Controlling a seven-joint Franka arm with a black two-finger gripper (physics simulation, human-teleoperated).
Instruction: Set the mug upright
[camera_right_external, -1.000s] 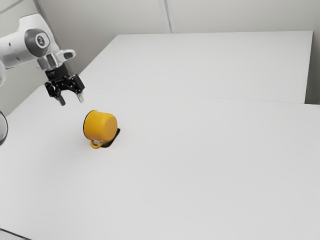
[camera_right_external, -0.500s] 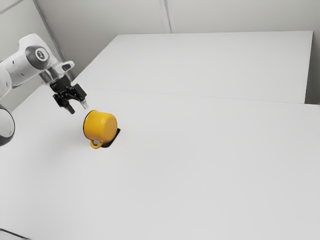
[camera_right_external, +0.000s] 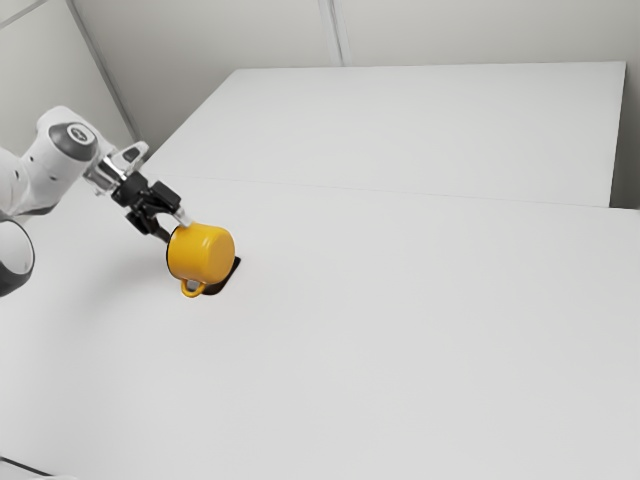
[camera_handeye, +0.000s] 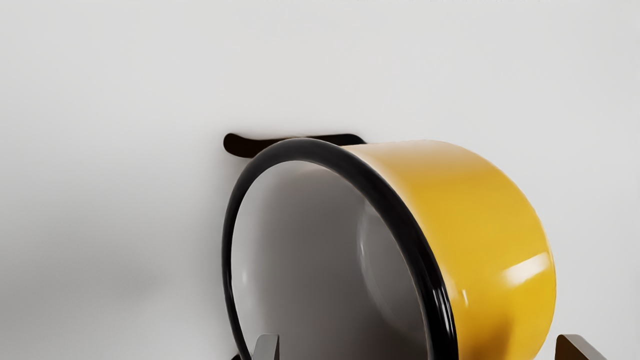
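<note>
Mug (camera_right_external: 203, 254) on its side on table (camera_right_external: 400, 330), mouth (camera_handeye: 320, 250) toward exterior view's left. My gripper (camera_right_external: 176, 229) close by, fingers (camera_handeye: 266, 348) wide apart, one at mouth, other beyond outer wall (camera_handeye: 480, 215).

Mug (camera_right_external: 205, 252) is blocking the space between the gripper's (camera_right_external: 175, 229) spread fingers. Handle (camera_right_external: 185, 291) is jutting from mug's side; dark shadow of mug is lying beside it. Beyond mug's base, tabletop (camera_right_external: 400, 330) is offering wide passage.
</note>
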